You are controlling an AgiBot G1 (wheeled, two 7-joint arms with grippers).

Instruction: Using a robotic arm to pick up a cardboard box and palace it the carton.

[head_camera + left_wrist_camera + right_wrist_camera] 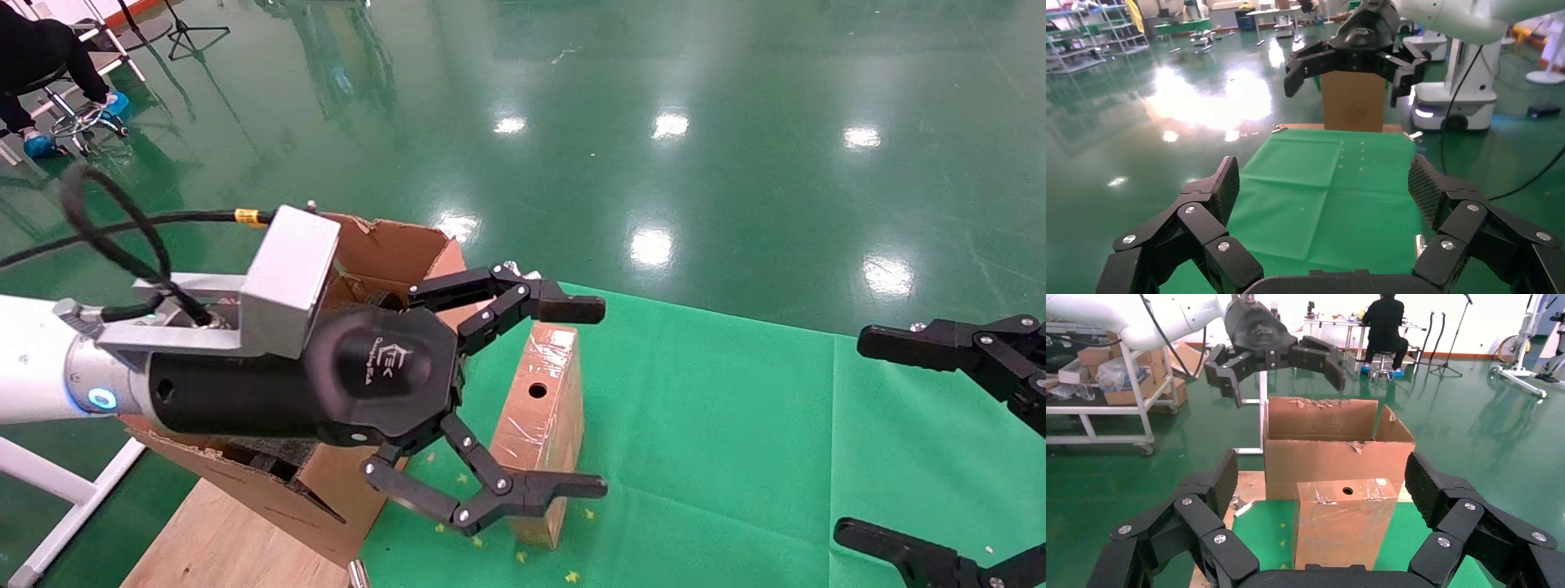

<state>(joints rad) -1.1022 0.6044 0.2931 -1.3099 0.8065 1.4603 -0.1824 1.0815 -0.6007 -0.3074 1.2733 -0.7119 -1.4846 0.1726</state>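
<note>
The left gripper (pixel 601 398) hides much of the carton (pixel 392 249)

The scene is brightly and evenly lit from overhead lamps, which show as white glare spots on the glossy green floor (pixel 735 163). In the left wrist view a broad washed-out patch of glare spreads over the floor. The clear tape on the cardboard box (pixel 543 408) catches soft highlights. Shadows are faint and short on the green cloth (pixel 735 425). Near gripper fingers look sharp in both wrist views; the distant background is slightly soft.
</note>
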